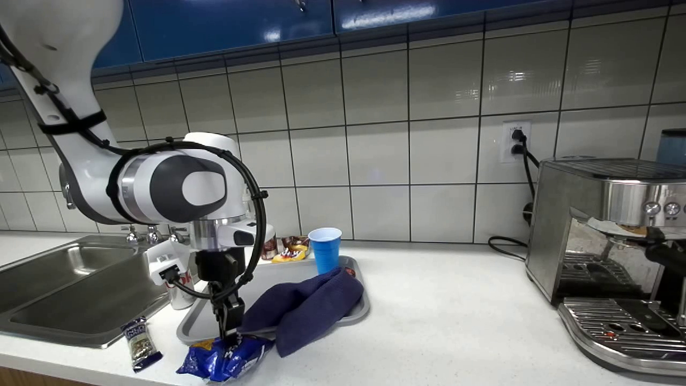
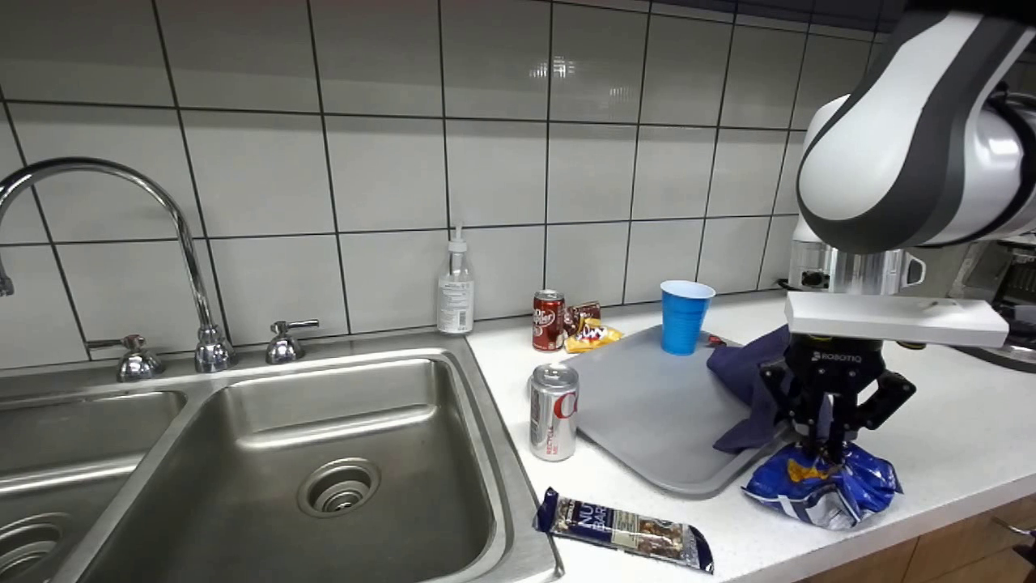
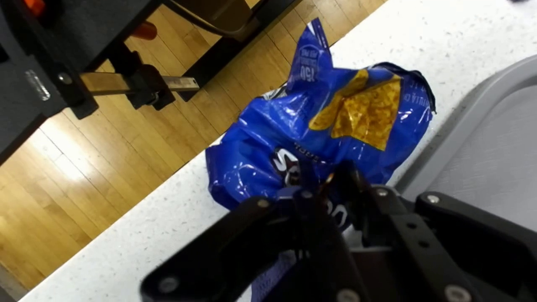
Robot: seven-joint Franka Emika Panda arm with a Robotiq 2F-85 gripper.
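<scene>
Bag (image 3: 293, 126), thin crumpled film, glossy. Claw (image 3: 329, 182), matt, with shiny metal screw heads. Tray (image 2: 639, 405), matt plastic. Towel (image 1: 321, 311), matt cloth. Cup (image 2: 684, 322), smooth plastic. Sink (image 2: 235, 486), satin-finished metal. Faucet (image 2: 193, 263), polished metal. Silver can (image 2: 554, 414), shiny metal. Wall tiles (image 2: 388, 174), smooth, glossy. Bench (image 1: 445, 321), smooth, finely speckled. Floor (image 3: 117, 167), glossy wooden boards.

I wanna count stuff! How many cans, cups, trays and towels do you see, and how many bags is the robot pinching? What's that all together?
Cans: 2, a red can and a silver can
Cups: 1 blue cup
Trays: 1 gray tray
Towels: 1 purple towel
Bags pinched: 1 blue bag, in the gripper
Total: 6
</scene>
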